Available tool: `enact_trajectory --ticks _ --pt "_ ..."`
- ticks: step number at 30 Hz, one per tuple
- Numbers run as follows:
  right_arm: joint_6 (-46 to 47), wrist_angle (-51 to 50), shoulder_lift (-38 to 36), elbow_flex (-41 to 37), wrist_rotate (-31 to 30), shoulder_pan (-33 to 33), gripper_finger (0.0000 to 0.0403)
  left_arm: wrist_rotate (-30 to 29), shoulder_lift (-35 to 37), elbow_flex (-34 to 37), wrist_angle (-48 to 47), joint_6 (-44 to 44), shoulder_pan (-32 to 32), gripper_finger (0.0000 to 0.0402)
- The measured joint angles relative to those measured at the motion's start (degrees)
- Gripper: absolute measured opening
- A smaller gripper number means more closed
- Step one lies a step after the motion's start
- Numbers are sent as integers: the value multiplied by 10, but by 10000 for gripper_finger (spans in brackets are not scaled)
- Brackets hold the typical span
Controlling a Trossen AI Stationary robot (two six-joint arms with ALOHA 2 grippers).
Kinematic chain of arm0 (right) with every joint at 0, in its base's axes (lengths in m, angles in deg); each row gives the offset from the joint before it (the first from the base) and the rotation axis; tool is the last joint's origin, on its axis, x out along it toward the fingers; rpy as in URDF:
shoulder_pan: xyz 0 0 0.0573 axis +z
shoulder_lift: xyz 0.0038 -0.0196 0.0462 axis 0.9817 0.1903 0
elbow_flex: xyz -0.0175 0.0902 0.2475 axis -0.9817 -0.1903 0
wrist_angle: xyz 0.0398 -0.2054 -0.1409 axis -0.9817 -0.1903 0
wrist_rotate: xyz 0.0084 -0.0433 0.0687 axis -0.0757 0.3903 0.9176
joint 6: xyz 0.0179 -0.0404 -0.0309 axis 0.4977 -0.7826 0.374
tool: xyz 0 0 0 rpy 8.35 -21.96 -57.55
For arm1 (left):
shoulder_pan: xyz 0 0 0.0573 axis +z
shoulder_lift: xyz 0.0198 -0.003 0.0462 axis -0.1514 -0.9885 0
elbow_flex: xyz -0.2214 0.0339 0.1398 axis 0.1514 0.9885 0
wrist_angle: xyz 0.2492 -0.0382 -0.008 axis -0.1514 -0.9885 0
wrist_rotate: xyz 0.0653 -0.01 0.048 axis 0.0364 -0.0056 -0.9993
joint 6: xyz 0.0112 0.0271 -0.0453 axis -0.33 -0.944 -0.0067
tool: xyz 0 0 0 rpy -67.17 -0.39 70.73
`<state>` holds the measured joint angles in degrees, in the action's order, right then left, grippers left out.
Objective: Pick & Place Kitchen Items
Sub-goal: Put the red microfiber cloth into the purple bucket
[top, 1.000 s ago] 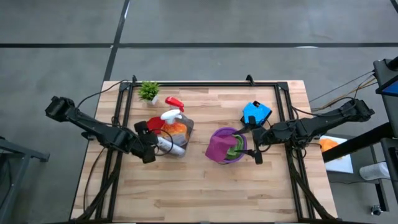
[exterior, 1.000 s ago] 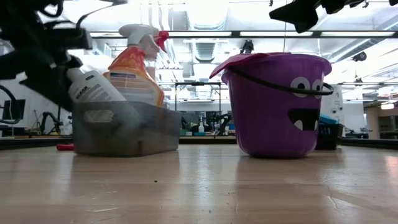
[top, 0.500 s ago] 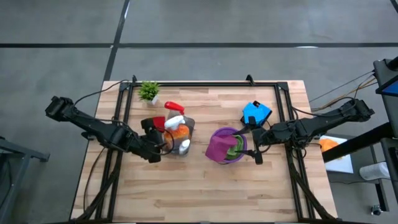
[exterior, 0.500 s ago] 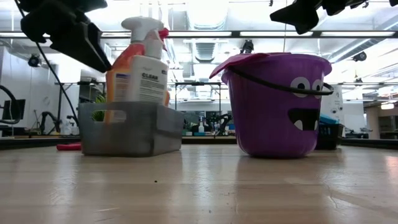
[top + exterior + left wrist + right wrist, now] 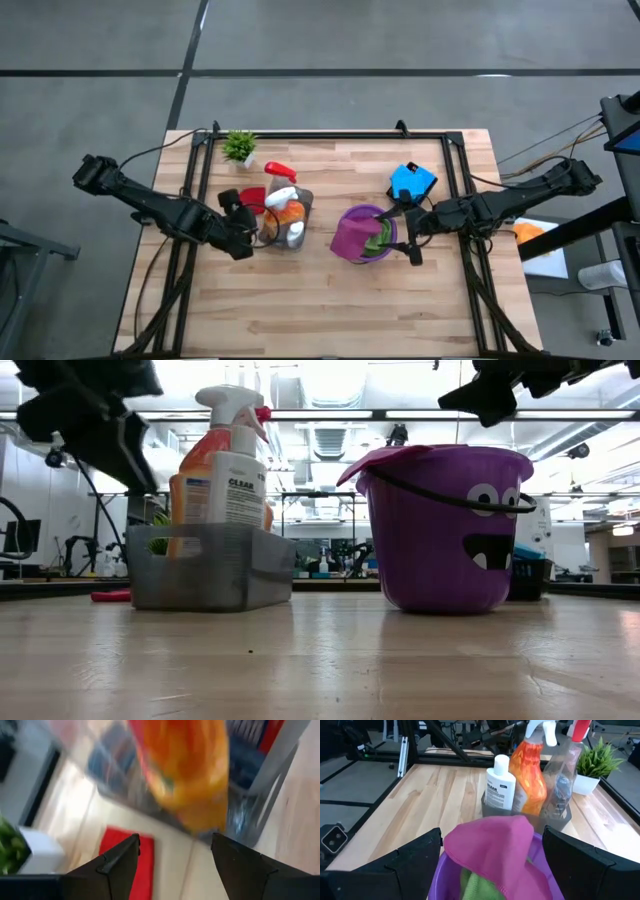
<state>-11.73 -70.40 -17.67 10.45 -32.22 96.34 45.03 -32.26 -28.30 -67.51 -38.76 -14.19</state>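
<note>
While both arms hang over the counter (image 5: 330,300), neither holds anything. Left claw (image 5: 243,222) sits at nine o'clock of the grey bin (image 5: 210,565), just beside its wall, fingers spread and empty. Right claw (image 5: 408,232) hovers at three o'clock of the purple bucket (image 5: 445,530), above its rim, fingers likewise parted with nothing between them.

Grey bin contents: the orange spray bottle (image 5: 205,470) with white trigger stands upright; a white-topped bottle (image 5: 500,787) labelled "CLEAR" stands upright beside it; a clear red-topped bottle (image 5: 565,775) stands at the bin's far side from the bucket. All three are inside the bin walls.

Purple bucket: a magenta cloth (image 5: 495,850) is draped over the rim, covering part of the opening; a green cloth (image 5: 477,887) lies inside beneath it.

Blue sponges (image 5: 411,181) rest in a black container at one o'clock of the bucket, apart from it. A red cloth (image 5: 127,855) lies flat on the counter at ten o'clock of the bin, close to its wall. The potted plant (image 5: 240,147) stands at eleven o'clock of the bin, near the counter's far edge.
</note>
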Motion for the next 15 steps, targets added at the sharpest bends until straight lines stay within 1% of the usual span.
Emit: enact_trajectory --ticks 2,6,10,15 --pt "0 2 0 0 0 2 338 13 0 0 -29 32 0 251" --pt "0 8 0 0 0 4 338 19 0 27 -38 75 0 251" --pt "-2 10 0 0 0 3 338 24 0 72 -10 116 19 251" --pt "-5 12 0 0 0 3 338 38 -1 114 31 159 68 251"
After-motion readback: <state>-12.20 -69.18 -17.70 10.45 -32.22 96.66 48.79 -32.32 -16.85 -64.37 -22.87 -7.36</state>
